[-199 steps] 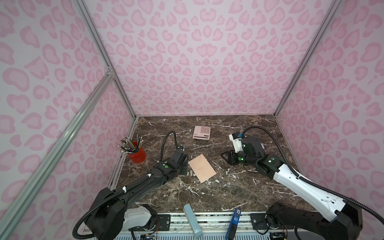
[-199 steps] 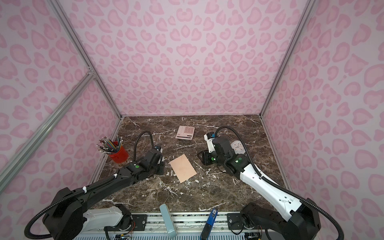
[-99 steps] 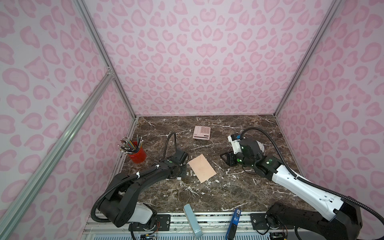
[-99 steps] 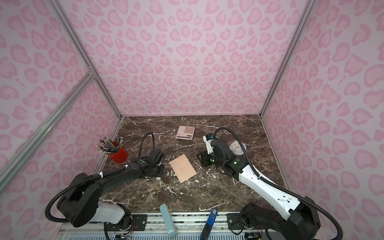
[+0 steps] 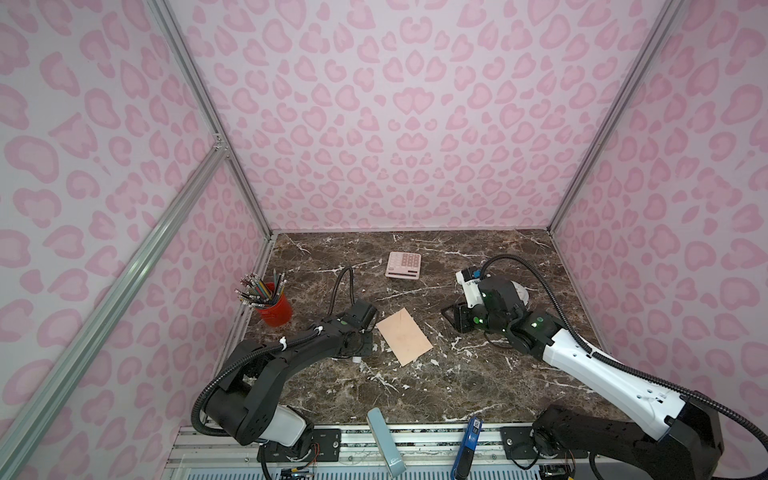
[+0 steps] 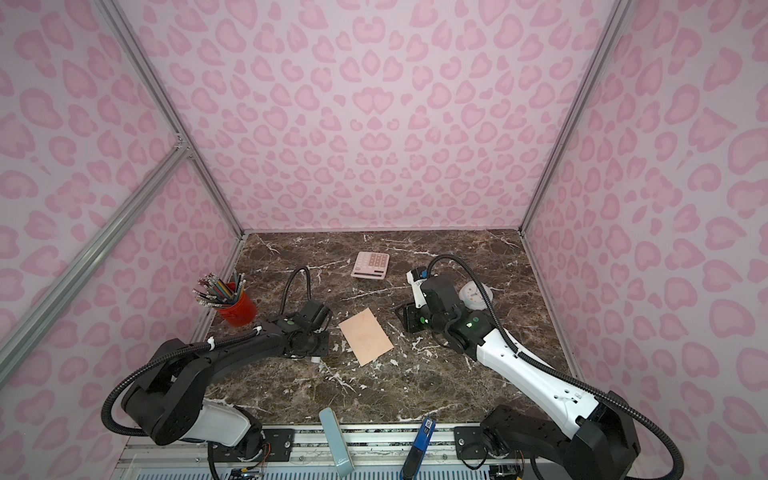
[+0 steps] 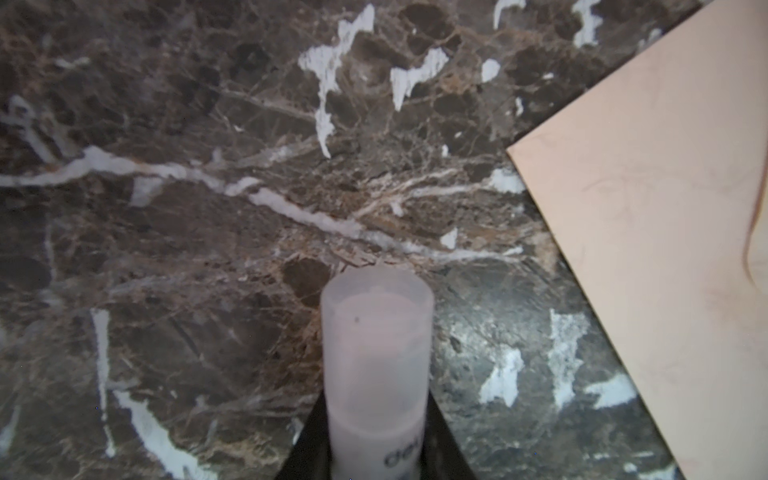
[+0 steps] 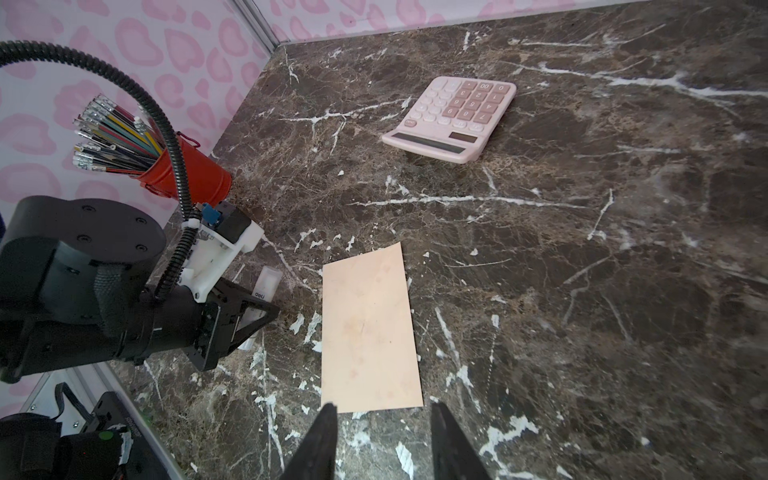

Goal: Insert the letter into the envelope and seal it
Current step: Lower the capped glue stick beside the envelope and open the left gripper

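The envelope (image 5: 404, 336) lies flat on the dark brown, white-veined marble tabletop (image 5: 478, 374), near the middle and turned at a slant, between the two arms. It shows as a plain peach-tan rectangle with a matte face and crisp corners, and no flap stands open. No white letter shows in any view, so I cannot tell whether it is already inside. The envelope is likely very light, thin and floppy, and on this polished stone it would slide rather than lift. The best hold is probably a pinch at an edge or corner, with the sheet pressed down elsewhere so it does not skate away or crease. The left gripper (image 8: 249, 316) sits just left of the envelope, closed around a frosted, whitish plastic glue stick (image 7: 376, 365), a smooth rigid cylinder. The right gripper (image 8: 382, 419) hovers to the envelope's right, its dark tapered jaws partly open and holding nothing. Far from both sit a glossy pink calculator (image 5: 404, 265) and, at the left wall, a red pencil cup (image 5: 274, 309).
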